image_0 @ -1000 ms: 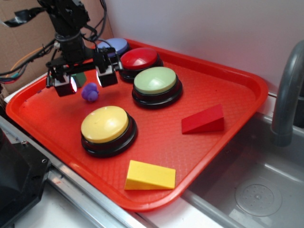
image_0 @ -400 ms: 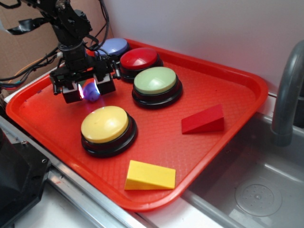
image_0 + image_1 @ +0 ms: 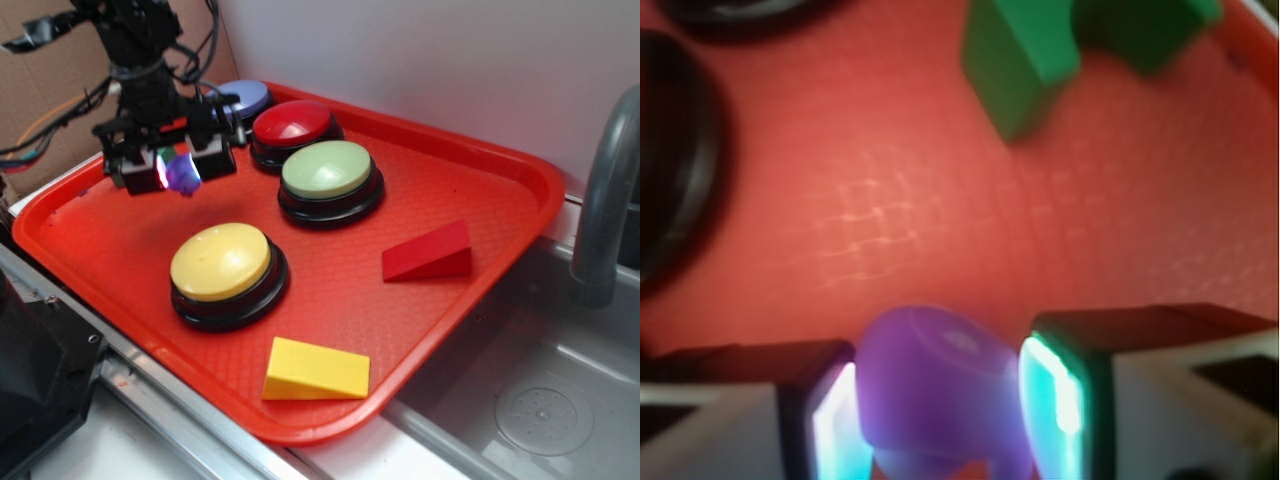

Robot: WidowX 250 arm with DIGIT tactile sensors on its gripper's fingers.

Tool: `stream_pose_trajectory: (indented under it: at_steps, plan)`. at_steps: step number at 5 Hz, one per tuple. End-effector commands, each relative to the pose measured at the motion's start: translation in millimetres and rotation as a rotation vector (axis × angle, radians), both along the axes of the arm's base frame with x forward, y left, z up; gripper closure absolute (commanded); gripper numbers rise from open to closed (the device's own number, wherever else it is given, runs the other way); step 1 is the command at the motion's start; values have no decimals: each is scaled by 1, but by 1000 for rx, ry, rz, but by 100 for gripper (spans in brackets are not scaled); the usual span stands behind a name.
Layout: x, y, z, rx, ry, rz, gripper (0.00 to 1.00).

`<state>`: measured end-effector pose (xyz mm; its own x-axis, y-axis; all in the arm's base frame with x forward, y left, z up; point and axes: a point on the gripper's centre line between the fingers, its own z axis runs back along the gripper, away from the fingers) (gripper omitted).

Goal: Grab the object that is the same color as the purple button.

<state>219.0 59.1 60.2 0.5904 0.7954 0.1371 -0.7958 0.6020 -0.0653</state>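
We see the gripper (image 3: 178, 168) closed on the purple toy (image 3: 183, 172); in the wrist view the toy (image 3: 940, 400) sits between both finger pads (image 3: 1050, 395), touching them on each side, w/ the red tray (image 3: 480, 290) surface below it. From the exterior view the toy seems lifted off the tray, but we cannot tell it for sure. We take the yellow button (image 3: 227, 270) as landmark: the gripper w/ the toy is behind it and a bit to the left. The purple button (image 3: 243, 97) is further behind, at the tray's back edge, near the gripper. The green arch block (image 3: 1060, 50) lies on the tray beyond the toy in the wrist view, apart from it.
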Motion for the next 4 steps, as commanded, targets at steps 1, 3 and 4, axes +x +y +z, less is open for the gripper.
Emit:
stream_pose_trajectory:
  at_steps: [1, 3, 4]
  plan:
    - [0, -14, 83, -12, 49, -398, 100]
    - [-16, -29, 121, -35, 28, -640, 100]
    - [-20, -27, 119, -103, 33, -700, 100]
